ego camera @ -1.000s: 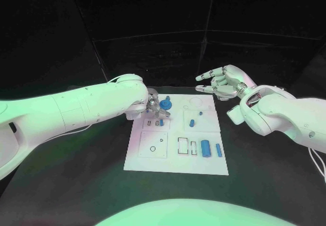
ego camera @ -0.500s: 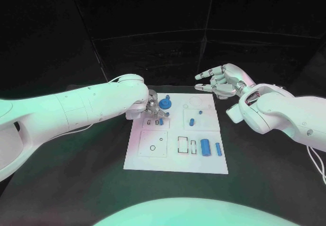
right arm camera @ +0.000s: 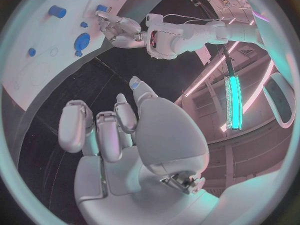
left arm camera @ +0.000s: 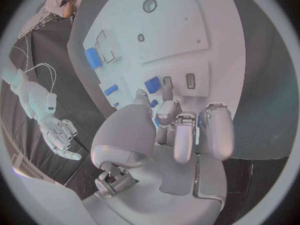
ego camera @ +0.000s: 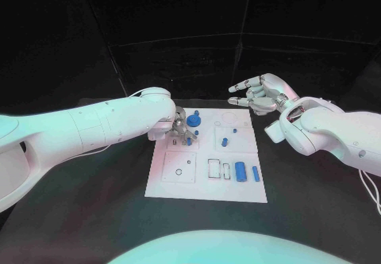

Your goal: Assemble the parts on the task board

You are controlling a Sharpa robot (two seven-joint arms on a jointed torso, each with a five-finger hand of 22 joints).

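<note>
Two hands are what we see over the black table (ego camera: 95, 209), one at work on the task board (ego camera: 208, 187) and one held off it. Our left hand (ego camera: 179, 127) is low over the board's far left part, its fingers curled down among the small blue parts there; in the left wrist view the fingertips (left arm camera: 167, 87) touch a small blue part (left arm camera: 152, 84) just beside two small slots, but we cannot tell whether they clamp it. A round blue part (ego camera: 195, 121) stands just beside that hand. Our right hand (ego camera: 260, 94) hangs above the table past the board's far right corner, fingers spread and loosely curved, holding nothing. Near the board's middle lies a short blue peg (ego camera: 224, 143), and in the near right part two blue cylinders (ego camera: 240, 171) lie side by side next to a dark-outlined rectangular slot (ego camera: 213, 168).
</note>
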